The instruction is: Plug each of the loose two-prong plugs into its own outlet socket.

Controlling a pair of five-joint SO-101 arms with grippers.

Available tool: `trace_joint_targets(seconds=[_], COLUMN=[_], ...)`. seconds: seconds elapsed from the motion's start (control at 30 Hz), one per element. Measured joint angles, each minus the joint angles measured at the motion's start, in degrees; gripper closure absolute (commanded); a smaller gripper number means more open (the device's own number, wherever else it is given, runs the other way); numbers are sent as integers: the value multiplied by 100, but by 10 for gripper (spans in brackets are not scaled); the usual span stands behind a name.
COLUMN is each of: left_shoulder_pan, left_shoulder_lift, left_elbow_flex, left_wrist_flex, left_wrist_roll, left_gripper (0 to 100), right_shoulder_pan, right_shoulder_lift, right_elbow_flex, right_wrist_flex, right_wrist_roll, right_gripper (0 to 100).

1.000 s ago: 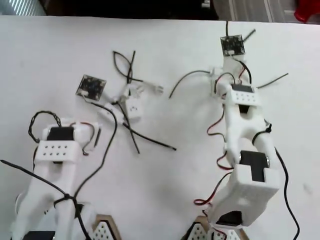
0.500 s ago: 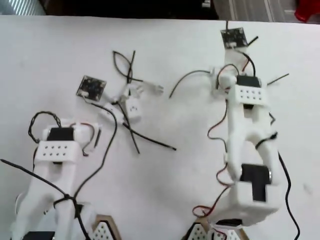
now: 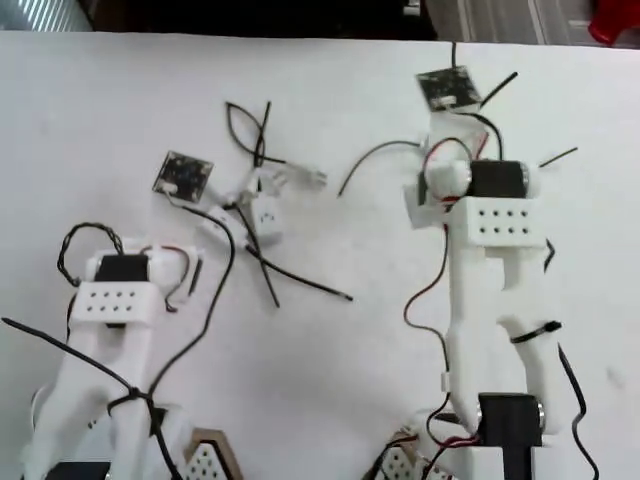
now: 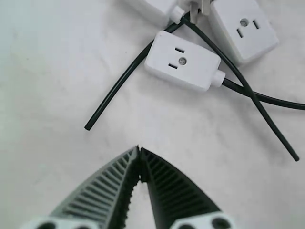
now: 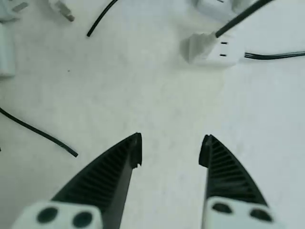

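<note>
Task things: white outlet sockets (image 3: pixel 265 215) tangled with black cords (image 3: pixel 300 280), at about ten o'clock from the middle of the white tabletop (image 3: pixel 100 100); a two-prong plug (image 3: pixel 300 178) lies at two o'clock from them.
Left gripper (image 4: pixel 139 167): clenched on nothing, near the sockets.
Right gripper (image 5: pixel 170 148): released, empty, over bare tabletop.
Handling: probably light and rigid; the smooth plastic may skid when pushed, and the springy cords may tug it.
Where to hold: likely the plug's flat sides behind the prongs, not the cord.
Materials: glossy blocky plastic shells, metal prongs, thin rubbery cords, ribbed gripper pads.
</note>
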Motion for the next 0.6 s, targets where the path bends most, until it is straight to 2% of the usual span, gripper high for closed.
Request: trace_joint_targets(seconds=[0.17, 0.37, 0.6], left_shoulder_pan=[0, -352, -413], left_shoulder_lift=[0, 0, 0], left_elbow_flex=[0, 0, 0], left_wrist_flex=[0, -149, -185], left_wrist_roll=[0, 0, 0], left_gripper=[976, 976, 976], right_shoulder_pan=[-721, -1310, -1407], right_shoulder_lift=[193, 1521, 3349], right_elbow_flex=[0, -334, -1996], right_wrist_flex=[-334, -1187, -1468], right_wrist_roll=[9, 396, 527], right_gripper=[798, 797, 797])
